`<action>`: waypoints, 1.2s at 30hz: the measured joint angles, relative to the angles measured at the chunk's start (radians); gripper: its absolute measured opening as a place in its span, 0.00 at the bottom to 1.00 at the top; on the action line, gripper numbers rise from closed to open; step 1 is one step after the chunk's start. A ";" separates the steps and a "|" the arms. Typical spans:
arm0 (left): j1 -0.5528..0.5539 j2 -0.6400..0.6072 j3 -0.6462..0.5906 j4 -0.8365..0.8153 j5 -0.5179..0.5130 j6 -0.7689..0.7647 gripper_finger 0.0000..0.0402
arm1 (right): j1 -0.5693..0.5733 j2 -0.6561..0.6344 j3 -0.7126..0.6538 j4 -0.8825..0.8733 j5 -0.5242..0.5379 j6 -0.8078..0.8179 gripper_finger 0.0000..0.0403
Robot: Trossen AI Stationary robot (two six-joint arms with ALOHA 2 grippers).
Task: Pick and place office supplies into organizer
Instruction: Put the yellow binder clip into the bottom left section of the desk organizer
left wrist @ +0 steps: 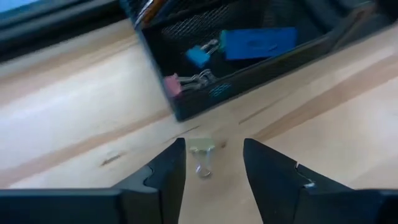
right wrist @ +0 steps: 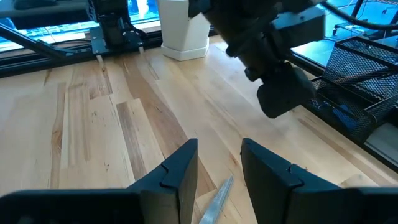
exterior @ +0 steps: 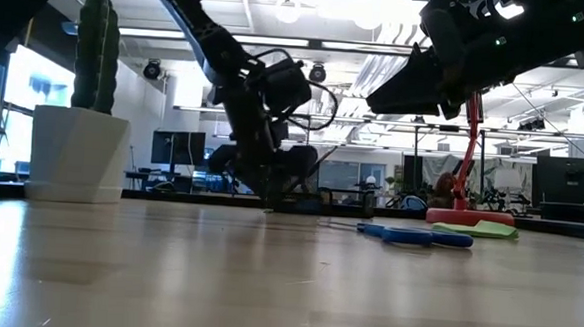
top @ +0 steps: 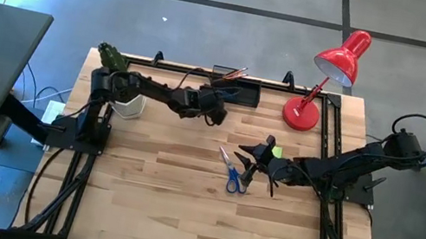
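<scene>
The big wooden surface [top: 182,193] fills the middle of the high view. Two dark arms reach in from the sides so they can share the work.

The black organizer [top: 236,90] sits at the top middle of the surface. In the left wrist view its mesh box [left wrist: 249,68] already has a blue block [left wrist: 258,42] and a blue clip [left wrist: 200,55] inside, with a pink clip [left wrist: 177,84] at its near edge.

The left gripper [top: 216,110] hangs just in front of the organizer. Its fingers stand apart with nothing between them. A small pale clip [left wrist: 202,155] lies on the surface right under the gap, just outside the box. I think the gripper is lined up to pick it up.

The right gripper [top: 249,172] hangs over the blue-handled scissors [top: 231,175] in the middle of the high view. Its fingers are partly apart and hold nothing; a scissor blade [right wrist: 214,202] shows just below them. It looks ready to grab them next.

A lime-green sticky pad [top: 277,152] lies near the scissors, not yet put away.
</scene>
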 joint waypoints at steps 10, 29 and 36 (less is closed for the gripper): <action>0.053 -0.001 0.028 -0.077 0.104 -0.004 0.36 | 0.000 0.000 0.000 0.000 -0.001 0.001 0.29; 0.084 -0.001 0.029 -0.082 0.207 -0.010 0.36 | 0.000 0.000 0.000 0.002 0.002 0.003 0.29; 0.088 -0.001 0.029 -0.078 0.223 -0.003 0.36 | 0.000 0.000 0.000 0.023 0.002 0.000 0.29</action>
